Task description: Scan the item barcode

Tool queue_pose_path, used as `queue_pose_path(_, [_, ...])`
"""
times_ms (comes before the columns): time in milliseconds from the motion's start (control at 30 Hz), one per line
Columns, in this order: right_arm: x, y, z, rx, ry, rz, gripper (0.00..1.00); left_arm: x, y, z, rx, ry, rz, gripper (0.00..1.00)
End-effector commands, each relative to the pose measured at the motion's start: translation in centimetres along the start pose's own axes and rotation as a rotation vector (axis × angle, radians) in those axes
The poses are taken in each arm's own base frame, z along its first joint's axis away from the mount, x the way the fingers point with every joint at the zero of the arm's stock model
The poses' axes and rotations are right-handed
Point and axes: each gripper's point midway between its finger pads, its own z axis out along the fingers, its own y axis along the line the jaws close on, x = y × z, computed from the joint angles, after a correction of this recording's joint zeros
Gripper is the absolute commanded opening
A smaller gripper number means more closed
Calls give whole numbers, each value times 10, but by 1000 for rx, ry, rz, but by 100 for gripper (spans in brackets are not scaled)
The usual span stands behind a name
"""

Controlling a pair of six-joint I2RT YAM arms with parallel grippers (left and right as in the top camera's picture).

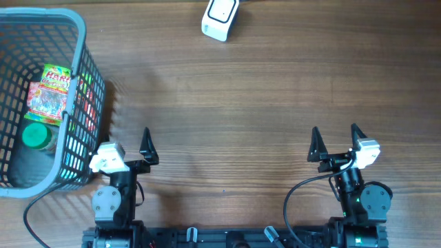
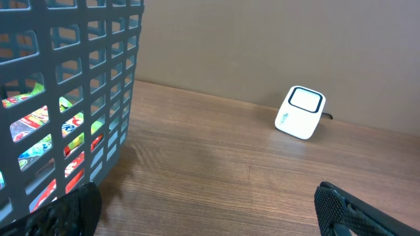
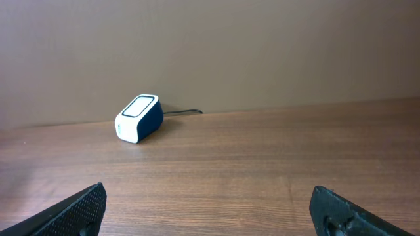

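Nothing picked yet: left gripper (image 1: 127, 146) and right gripper (image 1: 336, 141) gape empty at eight and four o'clock, so I must reach the candy bag (image 1: 52, 89) in the basket (image 1: 77, 41) at nine o'clock, scanner (image 1: 220, 17) at twelve.

mock shop checkout: barcode scanner (image 1: 220, 18) on wood table (image 1: 262, 89), shopping basket (image 1: 81, 69) of packaged snacks (image 1: 49, 89).

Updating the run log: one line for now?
left gripper open, empty | right gripper open, empty | candy bag, green-capped bottle in basket | barcode scanner untouched
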Motion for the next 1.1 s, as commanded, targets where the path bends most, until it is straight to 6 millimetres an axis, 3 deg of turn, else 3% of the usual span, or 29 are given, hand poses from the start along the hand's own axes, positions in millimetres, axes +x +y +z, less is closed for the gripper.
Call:
queue_pose_path(0, [-1,-1,0,11,-8,-7,100,1,1,0,2,-4,-6,100])
queue_pose_path(1067, [-1,-1,0,11,-8,-7,100,2,-3,0,22,0,-6,100])
